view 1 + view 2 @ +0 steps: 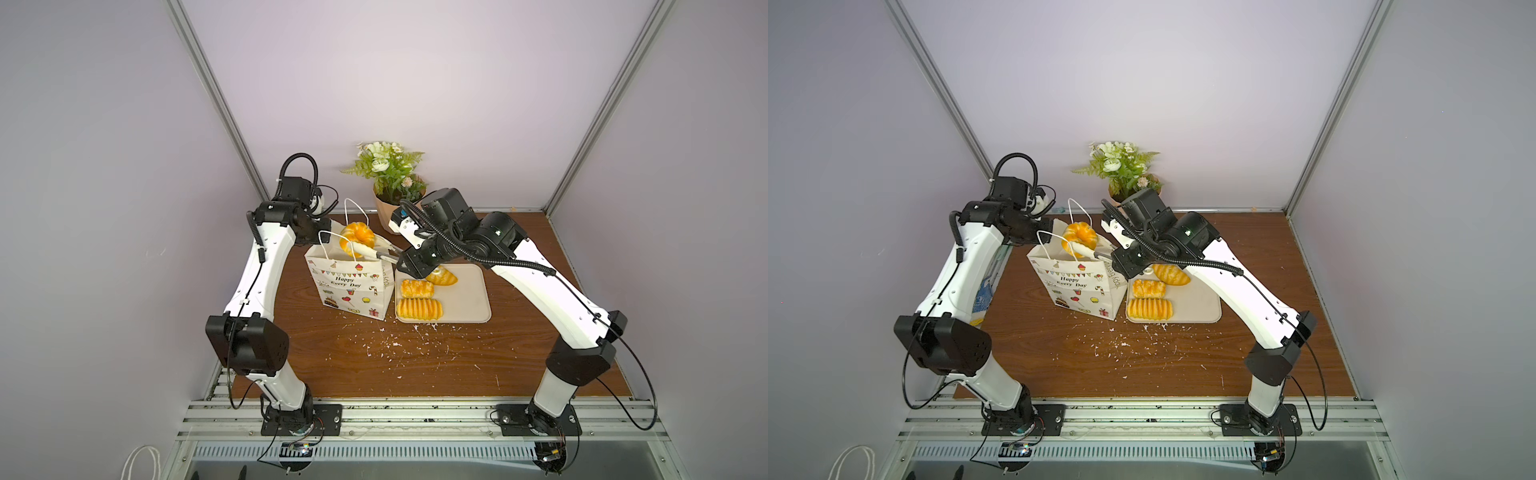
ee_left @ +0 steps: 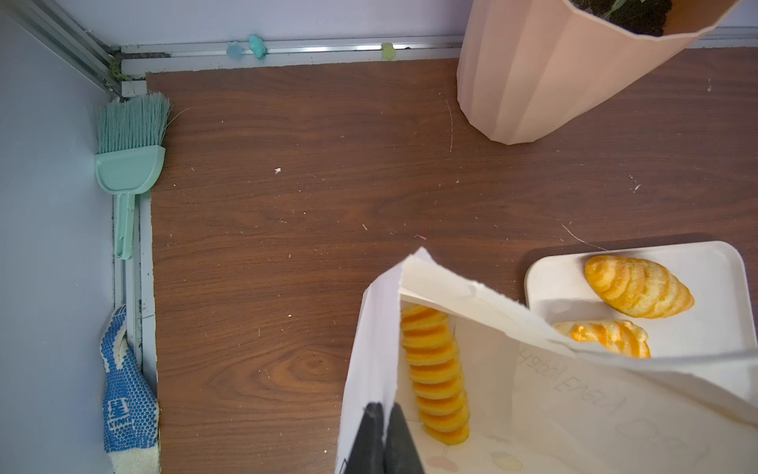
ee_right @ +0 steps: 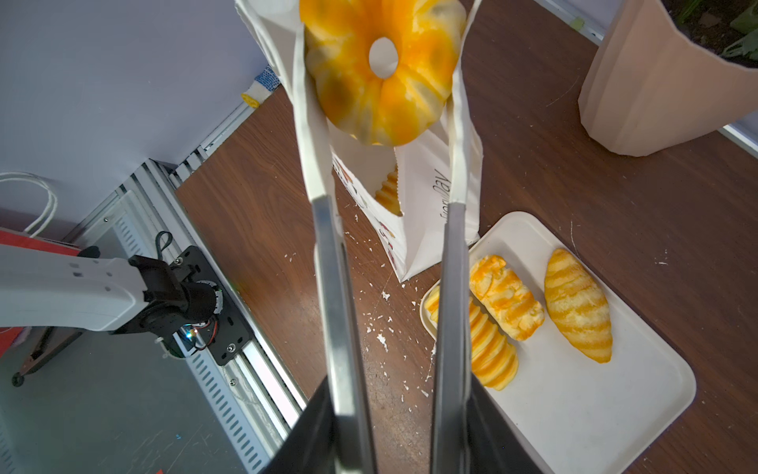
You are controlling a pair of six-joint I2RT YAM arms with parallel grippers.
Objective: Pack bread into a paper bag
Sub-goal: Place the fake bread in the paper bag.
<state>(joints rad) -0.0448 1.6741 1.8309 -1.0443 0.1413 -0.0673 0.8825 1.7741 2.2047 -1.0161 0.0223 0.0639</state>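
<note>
The white paper bag point(image 1: 353, 286) point(image 1: 1077, 286) stands upright left of the beige tray point(image 1: 469, 299). My left gripper point(image 2: 383, 410) is shut on the bag's rim point(image 2: 377, 328), holding the mouth apart. My right gripper point(image 3: 381, 49) point(image 1: 357, 245), with long white-tipped fingers point(image 3: 316, 143), is shut on the ring bread point(image 3: 381, 78) point(image 1: 356, 235) just above the bag's mouth. One ridged loaf point(image 2: 437, 373) point(image 3: 389, 193) lies inside the bag. On the tray lie a ridged loaf point(image 1: 419, 309), a braided bun point(image 1: 417, 288) and a croissant point(image 1: 442, 276).
A peach flowerpot point(image 1: 390, 208) point(image 2: 533, 82) stands behind the bag and tray. A green brush point(image 2: 129, 156) and a blue-dotted glove point(image 2: 127, 390) lie along the left wall rail. White crumbs point(image 1: 395, 345) are scattered on the brown table in front.
</note>
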